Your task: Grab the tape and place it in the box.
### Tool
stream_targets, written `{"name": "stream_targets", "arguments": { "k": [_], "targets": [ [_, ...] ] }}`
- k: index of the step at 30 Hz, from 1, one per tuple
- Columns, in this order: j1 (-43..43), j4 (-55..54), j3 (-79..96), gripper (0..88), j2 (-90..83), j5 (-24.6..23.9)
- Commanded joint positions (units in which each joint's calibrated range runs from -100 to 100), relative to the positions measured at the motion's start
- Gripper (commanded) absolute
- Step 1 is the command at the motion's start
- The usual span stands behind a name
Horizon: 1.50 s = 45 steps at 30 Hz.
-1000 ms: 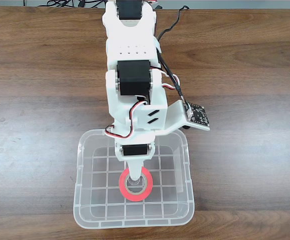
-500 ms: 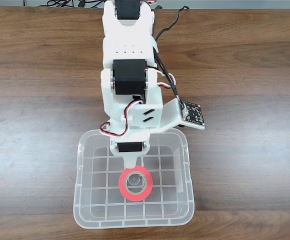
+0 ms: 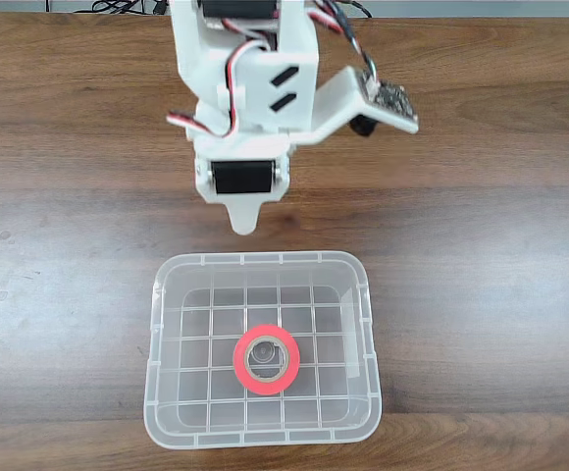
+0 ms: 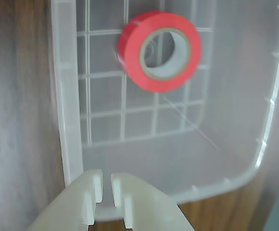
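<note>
The red tape (image 3: pixel 265 360) lies flat on the gridded floor of the clear box (image 3: pixel 262 258), near its middle, with the grey-beige core facing up. My white gripper (image 3: pixel 242 222) hangs above the bare table just beyond the box's far rim, well apart from the tape. In the wrist view the tape (image 4: pixel 158 50) rests inside the box (image 4: pixel 65 120), and the gripper (image 4: pixel 106 185) comes in from the bottom edge. Its two pale fingers sit almost together with only a thin slit and nothing between them.
The box stands near the front edge of a brown wooden table (image 3: pixel 481 294). The arm's small camera board (image 3: pixel 390 101) juts out to the right of the wrist. Cables (image 3: pixel 118 6) lie along the table's back edge. Bare wood stretches left and right of the box.
The gripper has let go of the tape, risen out of the box and pulled back toward the arm's base. The tape stays where it lay in the box.
</note>
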Motion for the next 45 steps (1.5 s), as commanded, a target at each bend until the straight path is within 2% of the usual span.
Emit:
{"name": "stream_targets", "arguments": {
  "k": [1, 13, 20, 25, 34, 42, 45],
  "targets": [
    [1.47, 1.1, 15.53, 1.3, -23.6, 2.09],
    [0.66, -0.61, 66.17, 1.3, -62.78, 2.36],
    [-1.9, -22.01, 95.17, 1.3, -76.22, 2.3],
    [-4.9, -30.92, 114.35, 1.3, -84.83, 2.36],
    [-4.97, -34.69, 132.48, 1.2, -104.13, -0.86],
    [-3.94, -34.0, 144.4, 1.2, -119.02, -0.96],
    [-3.29, -34.0, 144.75, 1.1, -119.66, -1.02]
  ]
}}
